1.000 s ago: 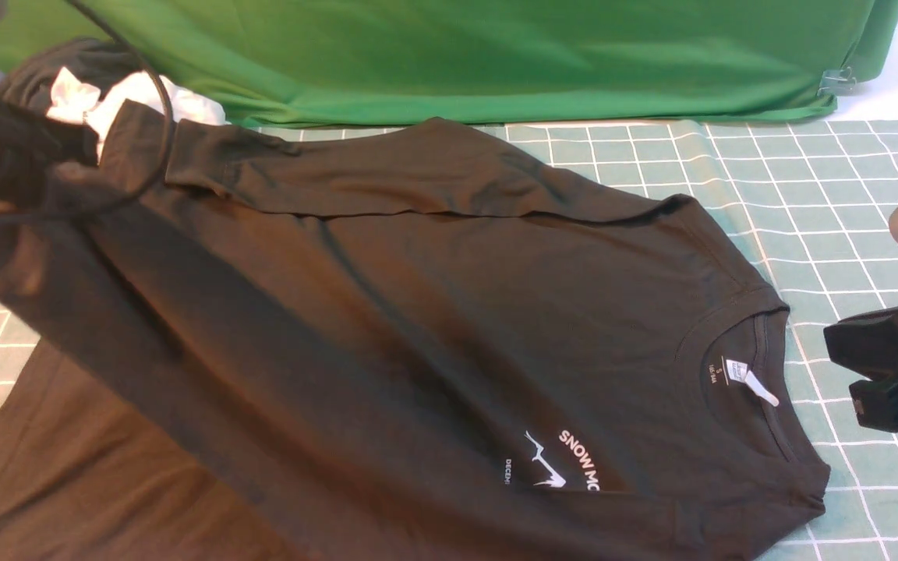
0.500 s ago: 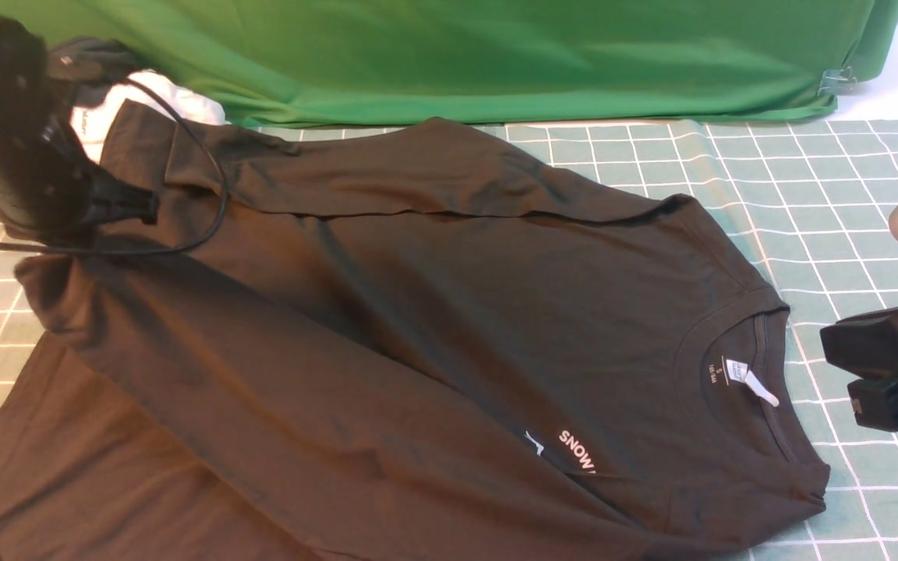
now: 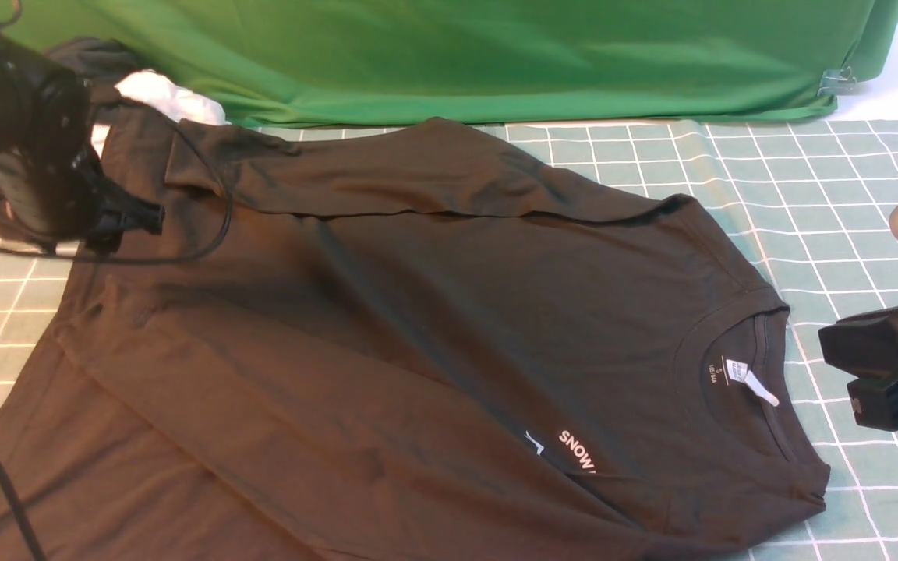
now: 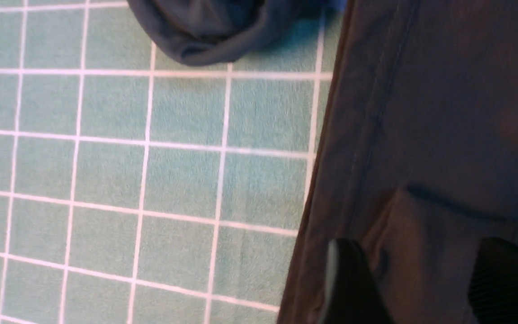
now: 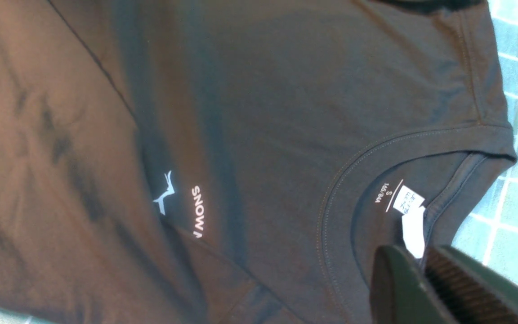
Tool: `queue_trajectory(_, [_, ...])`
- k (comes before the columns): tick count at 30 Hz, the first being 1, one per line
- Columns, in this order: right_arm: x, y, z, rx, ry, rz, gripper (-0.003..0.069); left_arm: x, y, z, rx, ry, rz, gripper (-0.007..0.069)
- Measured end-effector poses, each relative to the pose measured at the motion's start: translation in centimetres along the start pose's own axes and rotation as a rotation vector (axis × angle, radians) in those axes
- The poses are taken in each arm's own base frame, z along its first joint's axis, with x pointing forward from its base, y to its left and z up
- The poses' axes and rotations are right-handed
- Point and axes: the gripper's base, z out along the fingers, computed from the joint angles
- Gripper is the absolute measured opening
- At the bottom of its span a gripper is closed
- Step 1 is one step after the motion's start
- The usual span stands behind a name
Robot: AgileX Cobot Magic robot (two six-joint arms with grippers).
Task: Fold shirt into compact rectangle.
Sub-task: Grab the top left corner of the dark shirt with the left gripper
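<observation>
The left arm has just let go. A second ago its jaws were shut on the near sleeve, which hung lifted over the shirt. Now the jaws stand open and empty over the far-left part of the shirt, and the sleeve has dropped flat. It runs in a slant from the near right, by the print, to the left edge of the body. The print's logo was clear before and is now mostly covered.

The shirt itself has not shifted. It lies spread on the worktop with the collar to the right and the hem to the left. The far sleeve is already folded across its far side. The white garment and the grey one sit at the far left, off the shirt.

The right arm waits just right of the collar, its jaws closed on nothing and barely moved.

Both sleeves now seem to be tucked in, so the shape is close to a plain rectangle. What is left is probably to fold the body over itself. The dropped sleeve lies askew and a little rumpled, which may give an uneven edge.
</observation>
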Motion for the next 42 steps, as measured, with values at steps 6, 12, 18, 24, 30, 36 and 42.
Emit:
queue_trajectory(6, [0.0,0.0,0.0,0.000,-0.001,0.000,0.0092,-3.6,-0.6,-1.9,0.135,-0.137,-0.170,0.0438])
queue_trajectory(12, [0.0,0.0,0.0,0.000,-0.001,0.000,0.0092,-6.6,-2.0,1.0,0.192,-0.169,-0.226,0.0436])
queue_trajectory(18, [0.0,0.0,0.0,0.000,-0.001,0.000,0.0092,-7.2,-3.2,4.3,0.200,-0.134,-0.236,0.0436])
queue_trajectory(24, [0.0,0.0,0.0,0.000,-0.001,0.001,0.0092,-7.5,-3.9,6.1,0.220,-0.171,-0.244,0.0436])
queue_trajectory(30, [0.0,0.0,0.0,0.000,-0.001,0.001,0.0092,-7.0,-4.3,7.7,0.217,-0.150,-0.238,0.0411])
queue_trajectory(36, [0.0,0.0,0.0,-0.001,0.000,0.001,0.0099,-6.8,-4.6,8.4,0.217,-0.138,-0.235,0.0117])
queue_trajectory(42, [0.0,0.0,0.0,-0.001,0.000,0.001,0.0106,-7.4,-4.1,6.8,0.221,-0.173,-0.231,0.0018])
